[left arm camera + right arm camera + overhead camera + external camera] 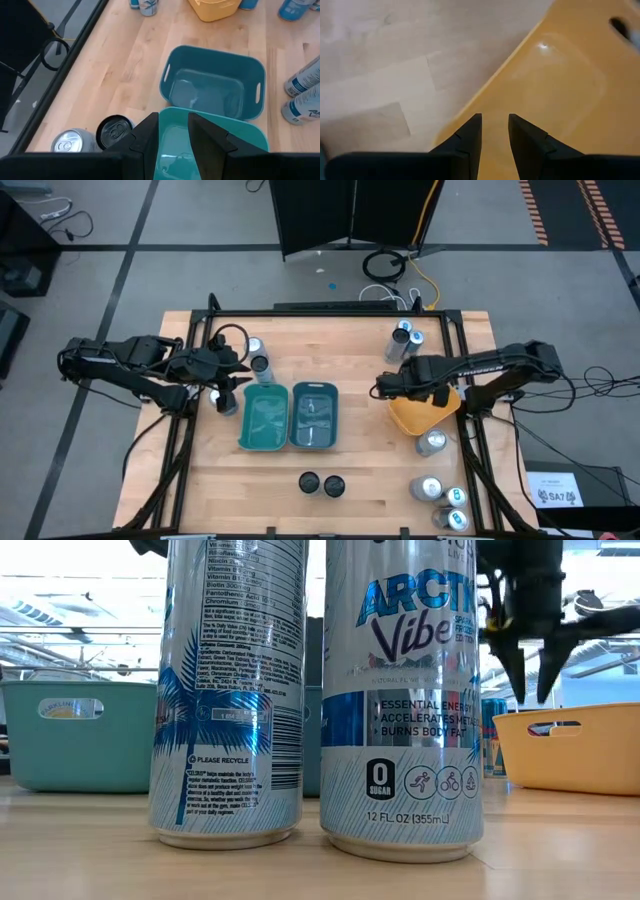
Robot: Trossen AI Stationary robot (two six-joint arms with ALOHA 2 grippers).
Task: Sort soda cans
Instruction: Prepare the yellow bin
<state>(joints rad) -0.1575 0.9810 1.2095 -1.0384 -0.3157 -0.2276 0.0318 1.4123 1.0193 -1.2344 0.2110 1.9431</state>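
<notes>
High view: both grippers empty. Left gripper (228,385) partly open beside teal tray (262,418), near two cans (257,355). Right gripper (383,387), fingers narrowly apart, at orange tray (420,417) rim; probably between picks.

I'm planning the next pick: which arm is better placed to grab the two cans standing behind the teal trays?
Left. The left gripper is empty beside the teal tray, close to those two cans. The right gripper hovers at the orange tray's rim, farther off.
</notes>
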